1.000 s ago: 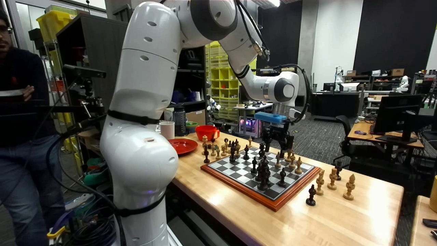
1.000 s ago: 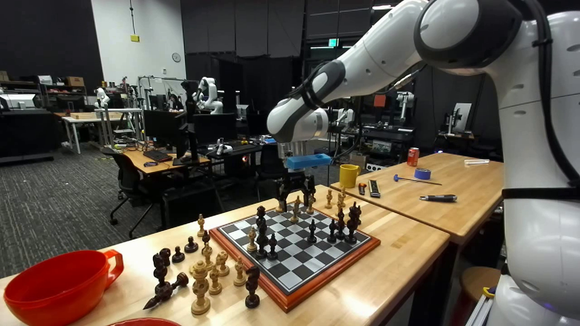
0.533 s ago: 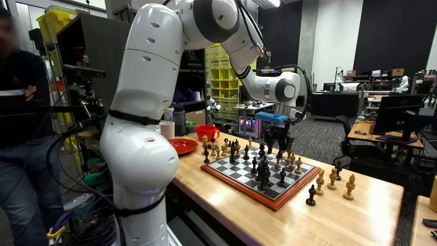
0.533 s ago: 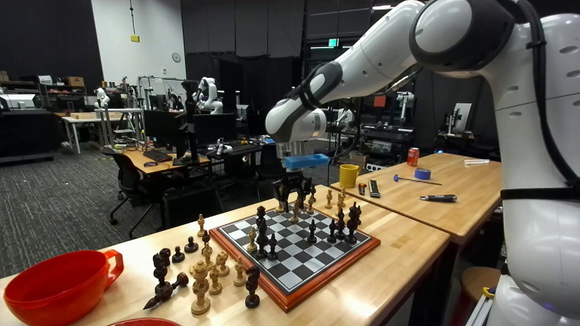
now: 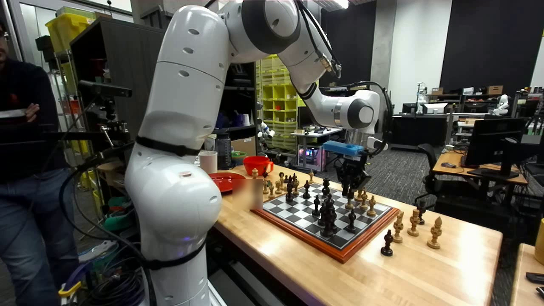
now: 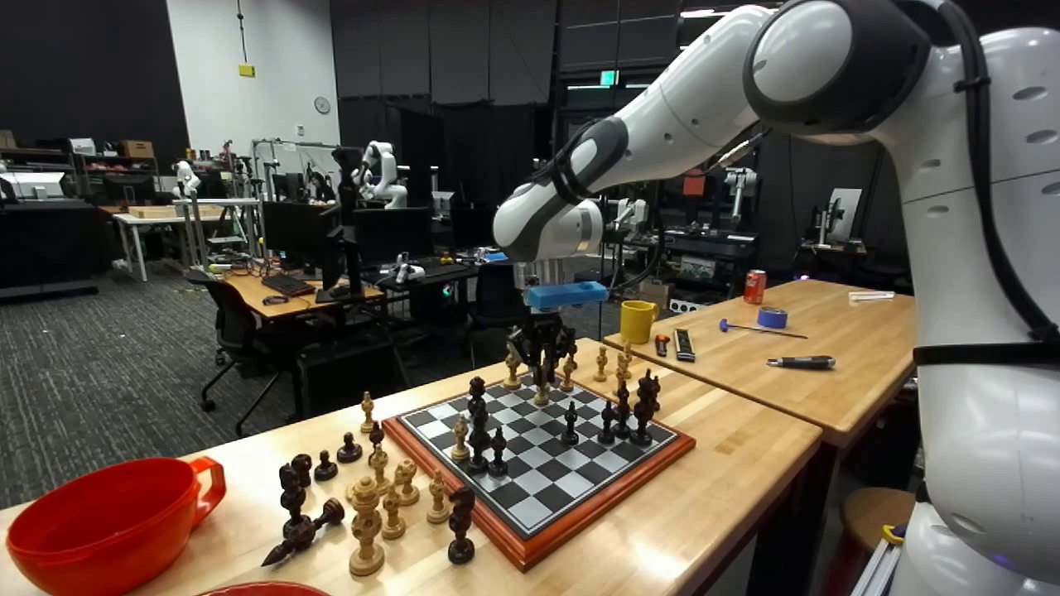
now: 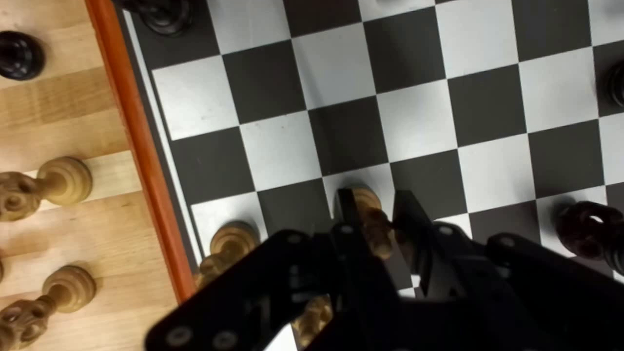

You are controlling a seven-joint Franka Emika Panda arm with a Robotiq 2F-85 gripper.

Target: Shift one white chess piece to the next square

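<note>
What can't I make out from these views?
Wrist view: whether the gripper clamps the light piece; the gripper hides contact.
Wrist view: another light piece, mostly behind the gripper.
Wrist view: dark piece, cut by the top edge.
In an exterior view: red plate, cut by the bottom edge.
In an exterior view: whatever the blurred patch covers.

Panda arm (image 5: 187,97): super glossy white, dotted with grey oval dimples (image 5: 183,73)
Elbow joint (image 6: 878,66): dark grey collar, pale round cap (image 6: 802,62)
Straps (image 5: 168,146): plain black bands
Wrist cable (image 5: 389,119): black, pretty loopy
Wrist block (image 5: 342,148): bright blue, kinda brick-shaped
Gripper (image 7: 375,204): black, chunky linkages, round screw heads (image 7: 179,336)
</note>
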